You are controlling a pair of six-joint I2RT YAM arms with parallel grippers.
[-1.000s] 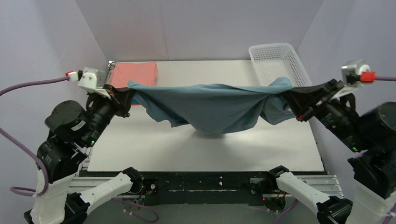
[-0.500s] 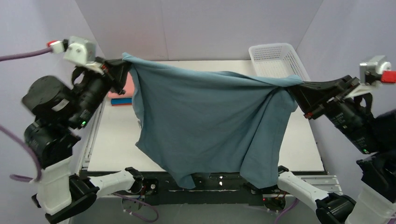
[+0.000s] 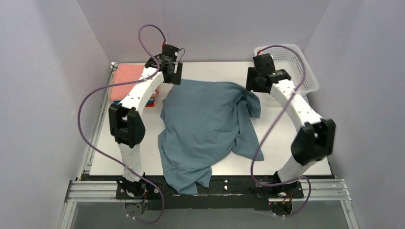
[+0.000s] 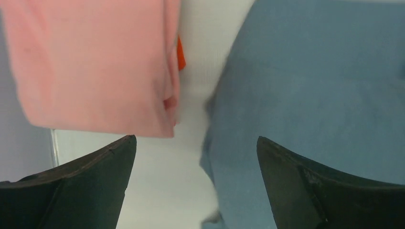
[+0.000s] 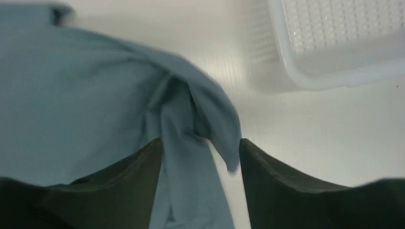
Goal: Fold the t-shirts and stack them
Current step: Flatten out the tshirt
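Your blue-grey t-shirt (image 3: pixel 205 124) is lying spread on the table (image 3: pixel 296 157) just left of the white mesh basket (image 3: pixel 305 71), outside it. Its long axis is running from the basket's end of the table toward the arm bases, its hem drooping over that near edge and one bunched sleeve pointing at the basket. Further left of the basket, the folded salmon-pink shirt (image 4: pixel 95 67) is topping a stack, an orange shirt (image 4: pixel 179 52) peeking out beneath. Both arms are reaching out long toward the basket's end. Your left gripper (image 4: pixel 197 143) is hovering wide apart between stack and shirt, gripping nothing. Your right gripper (image 5: pixel 200 143) is standing parted more narrowly over the bunched sleeve beside the basket.
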